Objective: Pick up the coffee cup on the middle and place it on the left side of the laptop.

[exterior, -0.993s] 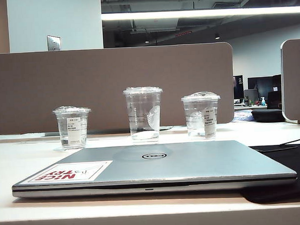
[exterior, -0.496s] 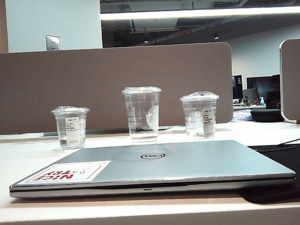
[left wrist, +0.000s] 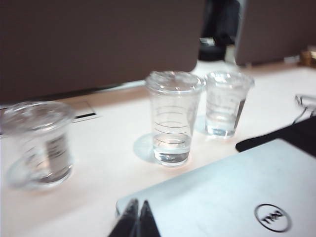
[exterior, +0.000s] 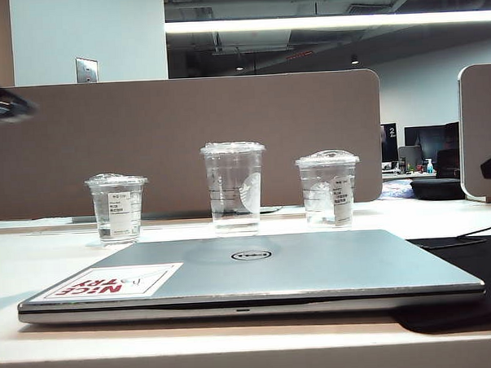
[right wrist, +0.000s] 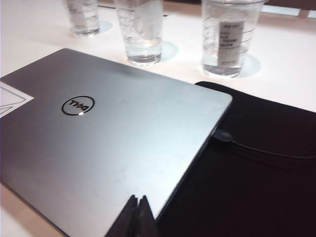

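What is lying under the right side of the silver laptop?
A black mat lies under the right edge of the laptop and spreads out to its right. A thin cable runs across it. How far the mat reaches beneath the laptop is hidden.

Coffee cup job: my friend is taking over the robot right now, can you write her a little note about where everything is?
Left gripper: shut, empty, over the laptop's near left corner.
Right gripper: shut, empty, over the laptop's right edge by the black mat.
Coffee cup: upright on the table behind the laptop, in the middle of the row, between two shorter cups.
Done: nothing picked up.
Left: grasp the coffee cup and set it down left of the laptop.
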